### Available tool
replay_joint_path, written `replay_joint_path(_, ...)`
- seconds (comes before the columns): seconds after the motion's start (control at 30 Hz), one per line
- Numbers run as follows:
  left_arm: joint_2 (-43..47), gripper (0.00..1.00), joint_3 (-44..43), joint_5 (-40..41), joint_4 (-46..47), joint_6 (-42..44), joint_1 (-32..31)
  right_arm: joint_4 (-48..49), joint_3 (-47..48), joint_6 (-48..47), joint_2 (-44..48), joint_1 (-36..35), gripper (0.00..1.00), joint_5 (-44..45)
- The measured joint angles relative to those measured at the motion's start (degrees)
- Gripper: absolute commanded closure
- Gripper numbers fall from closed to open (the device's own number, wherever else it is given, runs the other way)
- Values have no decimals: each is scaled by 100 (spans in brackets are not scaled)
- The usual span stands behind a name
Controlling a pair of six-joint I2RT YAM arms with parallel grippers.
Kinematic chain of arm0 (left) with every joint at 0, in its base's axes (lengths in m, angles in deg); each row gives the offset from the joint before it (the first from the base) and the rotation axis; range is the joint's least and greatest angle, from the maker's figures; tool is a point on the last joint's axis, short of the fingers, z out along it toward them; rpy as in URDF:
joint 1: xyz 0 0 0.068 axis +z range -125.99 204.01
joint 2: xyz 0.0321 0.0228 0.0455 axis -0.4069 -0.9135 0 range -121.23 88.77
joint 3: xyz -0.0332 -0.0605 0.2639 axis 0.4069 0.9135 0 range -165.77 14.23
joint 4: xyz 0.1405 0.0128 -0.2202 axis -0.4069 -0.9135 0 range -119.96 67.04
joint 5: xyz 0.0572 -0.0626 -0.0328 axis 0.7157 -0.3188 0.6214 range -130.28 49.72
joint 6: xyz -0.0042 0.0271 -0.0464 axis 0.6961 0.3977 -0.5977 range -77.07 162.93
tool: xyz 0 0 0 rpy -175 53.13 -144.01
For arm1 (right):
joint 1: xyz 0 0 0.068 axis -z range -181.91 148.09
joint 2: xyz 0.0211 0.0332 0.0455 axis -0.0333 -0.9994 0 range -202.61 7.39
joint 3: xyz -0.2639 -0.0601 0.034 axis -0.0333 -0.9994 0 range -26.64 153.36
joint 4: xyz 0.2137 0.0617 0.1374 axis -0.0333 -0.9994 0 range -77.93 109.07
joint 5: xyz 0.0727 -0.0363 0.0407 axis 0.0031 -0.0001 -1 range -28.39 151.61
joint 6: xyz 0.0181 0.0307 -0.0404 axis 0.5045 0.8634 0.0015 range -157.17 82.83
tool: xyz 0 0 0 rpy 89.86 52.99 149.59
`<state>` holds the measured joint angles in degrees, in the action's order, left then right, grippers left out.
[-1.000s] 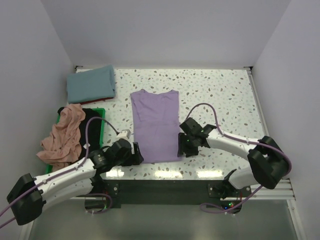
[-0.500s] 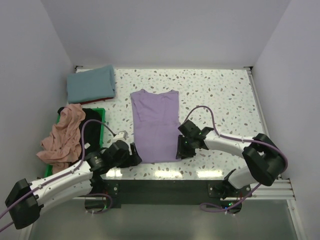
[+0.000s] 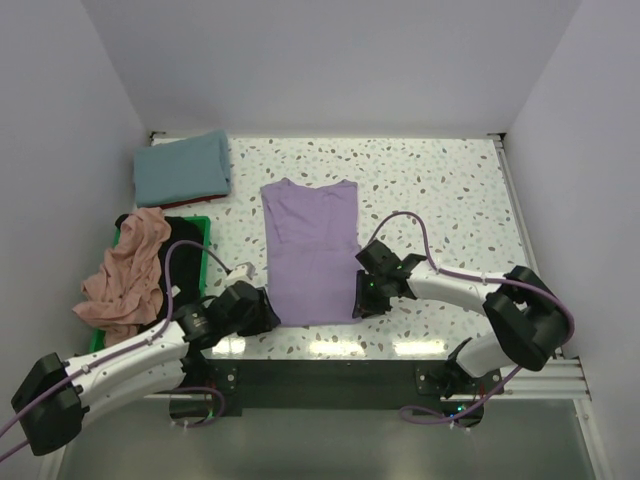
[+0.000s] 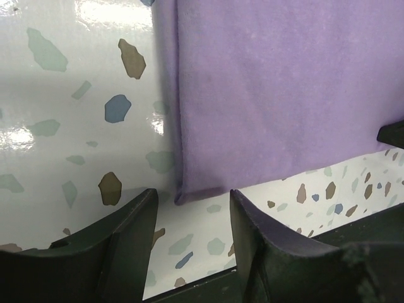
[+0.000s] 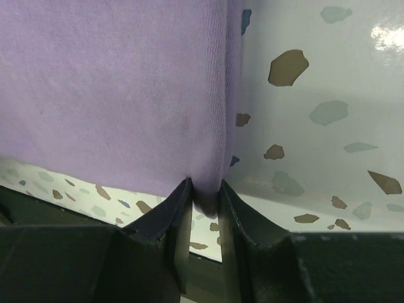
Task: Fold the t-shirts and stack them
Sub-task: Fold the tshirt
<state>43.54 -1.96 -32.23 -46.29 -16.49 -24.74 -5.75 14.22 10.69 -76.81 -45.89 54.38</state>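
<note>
- Item 1: lavender t-shirt. It is lying flat in the middle of the speckled table, showing as a long narrow rectangle. Its collar end is pointing away from my bases and its hem is sitting near the table's near edge.
- Item 2: left gripper. I am holding it low over the table with its jaws spread wide. The shirt's near left corner is lying in the gap between them, and neither finger is pinching cloth.
- Item 3: right gripper. I am pinching the shirt's near right corner with it. The jaws are narrowed to a slit, with a ridge of purple cloth sitting between them.
- Item 4: teal blue t-shirt. It is folded and resting at the far left corner of the table, well apart from the lavender one.
- Item 5: salmon pink t-shirt. It is crumpled and spilling over the left side of the green bin.
- Item 6: black t-shirt. It is lying in the same bin, partly under the pink one.
</note>
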Motion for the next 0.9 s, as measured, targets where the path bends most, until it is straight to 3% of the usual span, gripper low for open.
replay_joint_path(0.37,-208,60,7,-4,142,-9,0,-2,0,15,0,0,72,0)
replay_joint_path(0.63,-339,65,11,-50,264,-7,0,42,4,81,22,-28,61,-7)
replay_joint_path(0.9,-542,68,85,-227,688,-24,0,-9,-61,98,111,-33,62,20)
